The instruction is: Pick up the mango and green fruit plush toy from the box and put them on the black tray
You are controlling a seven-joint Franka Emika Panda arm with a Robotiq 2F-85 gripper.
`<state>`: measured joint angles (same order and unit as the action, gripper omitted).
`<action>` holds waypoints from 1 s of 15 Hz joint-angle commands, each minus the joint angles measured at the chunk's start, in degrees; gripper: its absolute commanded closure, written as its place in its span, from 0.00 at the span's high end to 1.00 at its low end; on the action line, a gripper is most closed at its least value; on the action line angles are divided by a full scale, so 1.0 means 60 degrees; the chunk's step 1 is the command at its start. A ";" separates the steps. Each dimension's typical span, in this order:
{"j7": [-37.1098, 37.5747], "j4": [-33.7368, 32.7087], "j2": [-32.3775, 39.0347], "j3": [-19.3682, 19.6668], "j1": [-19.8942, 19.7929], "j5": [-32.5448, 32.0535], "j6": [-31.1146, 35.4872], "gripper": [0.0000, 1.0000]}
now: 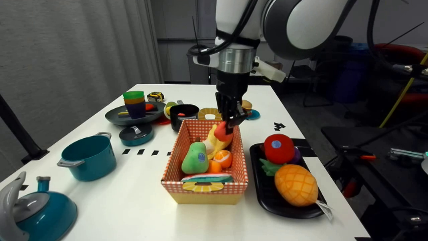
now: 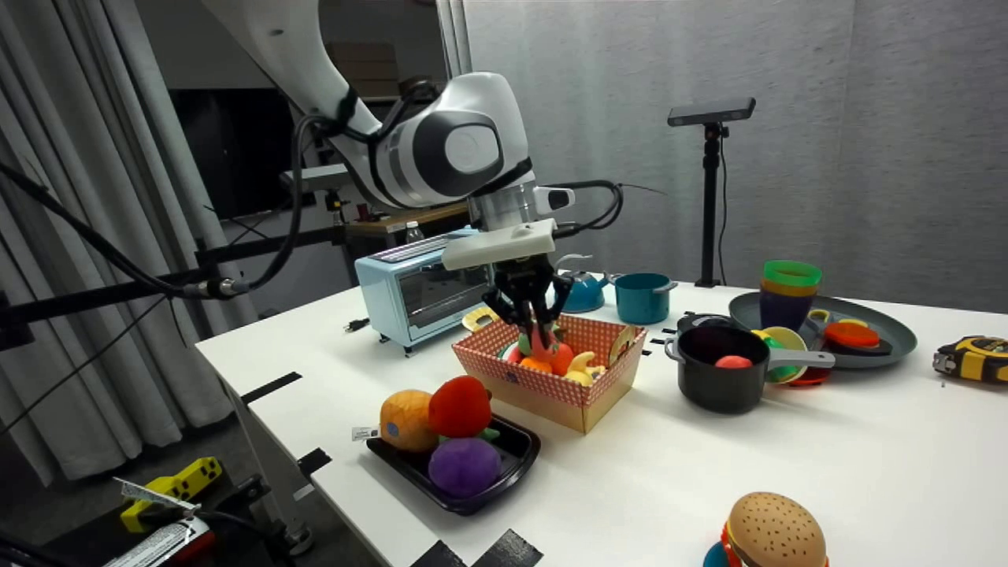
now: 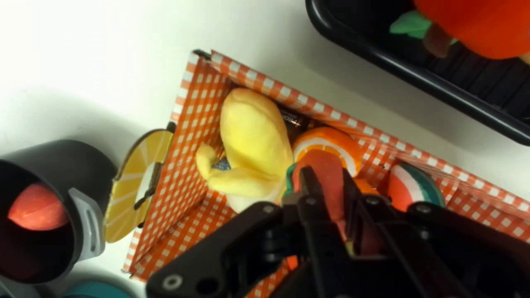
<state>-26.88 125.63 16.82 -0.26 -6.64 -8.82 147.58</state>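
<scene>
My gripper (image 1: pixel 229 126) is over the back part of the box (image 1: pixel 207 198), its fingers closed on a reddish-pink plush (image 3: pixel 322 162) that looks like the mango. The plush shows between the fingers in both exterior views, above the other fruit; part of it is hidden by the fingers. The green fruit plush toy (image 1: pixel 195 160) stands in the box against its side in an exterior view; the gripper mostly hides that area in the wrist view. The black tray (image 1: pixel 284 211) lies beside the box, and it also shows in the wrist view (image 3: pixel 368 58).
The box also holds a yellow banana plush (image 3: pixel 254 128), orange pieces (image 1: pixel 223 158) and a watermelon slice (image 1: pixel 207 178). The tray bears a red fruit (image 2: pixel 461 405), an orange textured fruit (image 1: pixel 296 185) and a purple one (image 2: pixel 465 467). A black pot (image 2: pixel 720 368) stands near the box.
</scene>
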 commanded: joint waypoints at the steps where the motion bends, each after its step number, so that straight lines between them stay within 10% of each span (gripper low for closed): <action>1: 0.0208 0.1513 -0.1652 0.0073 0.0016 0.0024 0.0155 0.04; 15: 0.1139 0.3483 -0.3625 0.0010 0.0740 -0.0250 -0.0147 0.04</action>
<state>-21.54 144.18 -2.42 -0.21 -3.84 -9.68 147.50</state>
